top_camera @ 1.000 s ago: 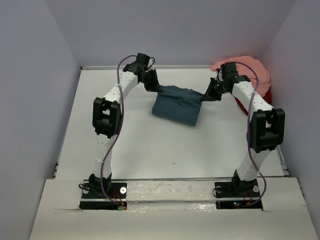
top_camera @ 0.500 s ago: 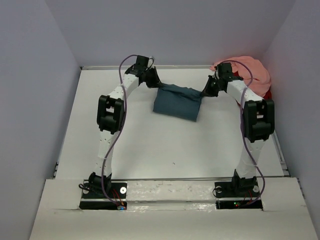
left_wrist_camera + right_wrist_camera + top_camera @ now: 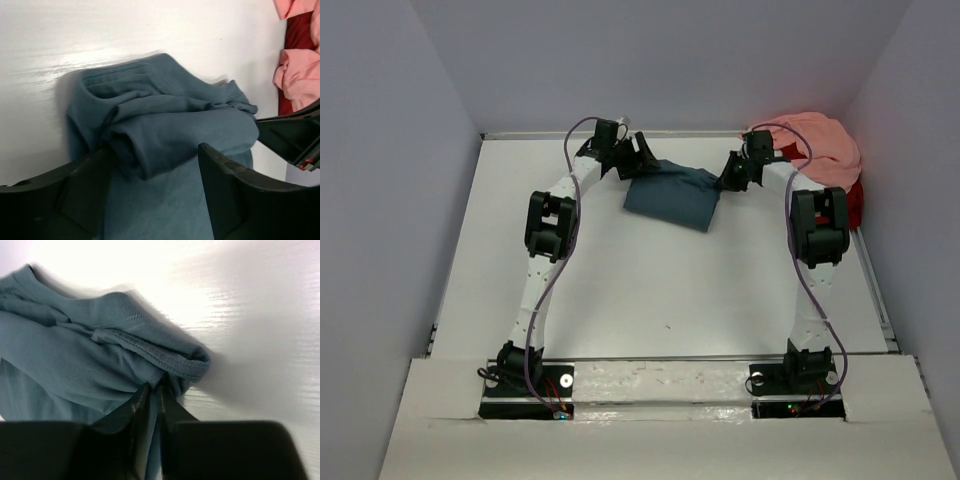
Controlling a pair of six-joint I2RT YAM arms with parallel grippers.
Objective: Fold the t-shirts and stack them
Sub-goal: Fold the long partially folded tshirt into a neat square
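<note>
Left tool [image 3: 155, 150] stands with its two fingers spread wide, straddling a rolled fold of the teal-blue t-shirt [image 3: 170, 115] without pinching it; the cloth lies loose between and beneath the fingers. Right tool [image 3: 152, 389] has its fingers drawn almost together on the stitched hem at the shirt's opposite edge, with a tuck of fabric nipped between them. Seen from above, the two tools sit at either end of this shirt, the left one at its far left corner and the right one at its far right corner. The shirt itself lies as a flat, folded rectangle, rumpled only along its far edge, on the far middle of the white surface [image 3: 620, 290], with its ribbed collar showing on the side away from the left wrist camera. Beyond the right tool, in the far right corner, the salmon pink t-shirt [image 3: 820, 140] sits bunched in a heap on top of the red t-shirt [image 3: 856, 196], of which only a strip shows along the wall.
</note>
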